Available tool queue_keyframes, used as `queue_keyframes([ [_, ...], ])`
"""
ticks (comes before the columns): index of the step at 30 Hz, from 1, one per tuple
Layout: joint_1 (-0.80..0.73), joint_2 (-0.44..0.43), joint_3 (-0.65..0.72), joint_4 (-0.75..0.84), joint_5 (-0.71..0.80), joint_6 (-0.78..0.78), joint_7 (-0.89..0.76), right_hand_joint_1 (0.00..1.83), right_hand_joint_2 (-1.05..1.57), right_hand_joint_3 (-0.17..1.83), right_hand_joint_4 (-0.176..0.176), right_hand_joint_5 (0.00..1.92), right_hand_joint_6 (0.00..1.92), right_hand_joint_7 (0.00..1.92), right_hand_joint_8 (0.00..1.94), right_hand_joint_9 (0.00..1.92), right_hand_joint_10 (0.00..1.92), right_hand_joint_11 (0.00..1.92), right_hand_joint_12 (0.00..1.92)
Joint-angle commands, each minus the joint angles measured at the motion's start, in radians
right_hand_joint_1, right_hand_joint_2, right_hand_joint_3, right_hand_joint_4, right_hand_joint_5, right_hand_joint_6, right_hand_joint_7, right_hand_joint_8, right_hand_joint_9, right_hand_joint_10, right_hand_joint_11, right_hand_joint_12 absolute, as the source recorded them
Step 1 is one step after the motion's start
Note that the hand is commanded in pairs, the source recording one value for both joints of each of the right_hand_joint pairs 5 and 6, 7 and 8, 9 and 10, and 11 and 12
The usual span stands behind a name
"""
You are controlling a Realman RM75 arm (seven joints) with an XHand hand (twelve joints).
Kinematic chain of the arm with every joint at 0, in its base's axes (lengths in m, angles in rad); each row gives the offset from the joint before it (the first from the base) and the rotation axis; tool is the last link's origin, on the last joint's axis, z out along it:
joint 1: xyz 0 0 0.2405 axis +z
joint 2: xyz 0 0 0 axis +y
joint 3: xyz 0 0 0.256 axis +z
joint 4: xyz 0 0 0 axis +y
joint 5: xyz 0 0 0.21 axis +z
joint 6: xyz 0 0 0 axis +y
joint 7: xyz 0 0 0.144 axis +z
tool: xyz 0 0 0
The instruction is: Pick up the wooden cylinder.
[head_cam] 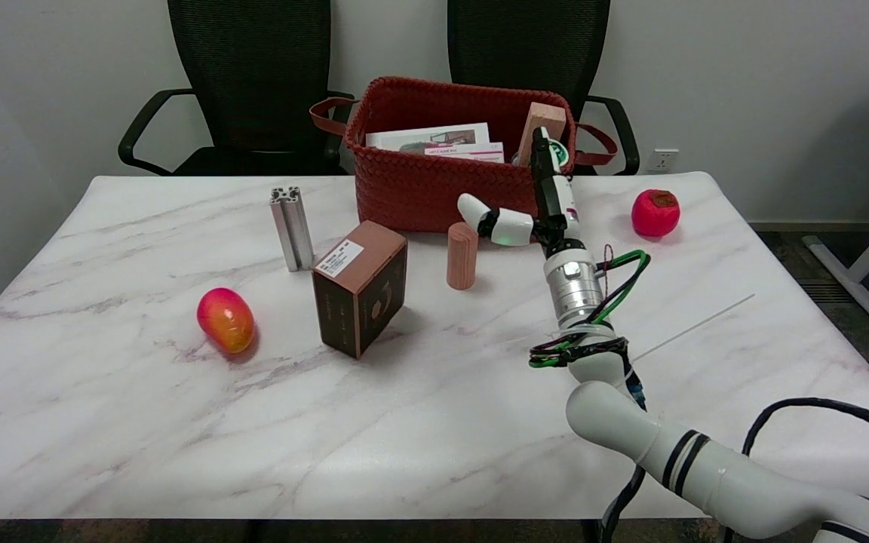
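The wooden cylinder (462,256) stands upright on the marble table (140,422), just in front of the red woven basket (434,185). My right hand (536,211) hovers to the cylinder's right, held edge-on with its fingers pointing up toward the basket. Its thumb (491,220) sticks out to the left, with the tip just above and right of the cylinder's top. Whether the thumb touches the cylinder I cannot tell. The hand holds nothing and its fingers are apart.
A brown box (360,287) stands left of the cylinder, with an aluminium profile (292,228) behind it and a mango (225,320) further left. A red fruit (655,213) lies at the far right. The basket holds cards and a wooden block (542,127). Two black chairs stand behind.
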Motion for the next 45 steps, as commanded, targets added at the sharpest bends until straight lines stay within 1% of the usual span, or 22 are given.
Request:
queue_keyframes([
  [1, -0.009, -0.006, -0.003, 0.001, -0.005, -0.002, 0.060, 1.15, 0.24, 0.90, 0.000, 0.00, 0.00, 0.04, 0.04, 0.00, 0.00, 0.00, 0.00],
  [6, 0.001, 0.015, 0.004, 0.075, -0.022, 0.034, 0.019, 1.15, 0.25, 0.88, 0.000, 0.00, 0.00, 0.06, 0.06, 0.00, 0.00, 0.00, 0.00],
  [14, 0.010, 0.044, 0.013, 0.172, -0.029, 0.027, -0.075, 1.16, 0.26, 0.88, 0.000, 0.00, 0.00, 0.11, 0.11, 0.03, 0.03, 0.00, 0.00],
  [21, -0.028, 0.043, 0.013, 0.218, -0.031, 0.034, -0.087, 1.16, 0.26, 0.89, 0.000, 0.00, 0.00, 0.14, 0.14, 0.05, 0.05, 0.00, 0.00],
  [25, -0.067, 0.044, 0.022, 0.263, -0.022, 0.036, -0.142, 1.16, 0.27, 0.88, 0.000, 0.00, 0.00, 0.14, 0.14, 0.07, 0.07, 0.00, 0.00],
  [34, -0.146, 0.035, 0.030, 0.288, -0.020, 0.036, -0.154, 1.16, 0.29, 0.88, 0.000, 0.00, 0.00, 0.17, 0.17, 0.11, 0.11, 0.00, 0.00],
  [45, -0.150, 0.034, 0.003, 0.268, 0.015, 0.026, -0.146, 1.15, 0.33, 0.89, 0.000, 0.00, 0.00, 0.18, 0.18, 0.13, 0.13, 0.00, 0.00],
])
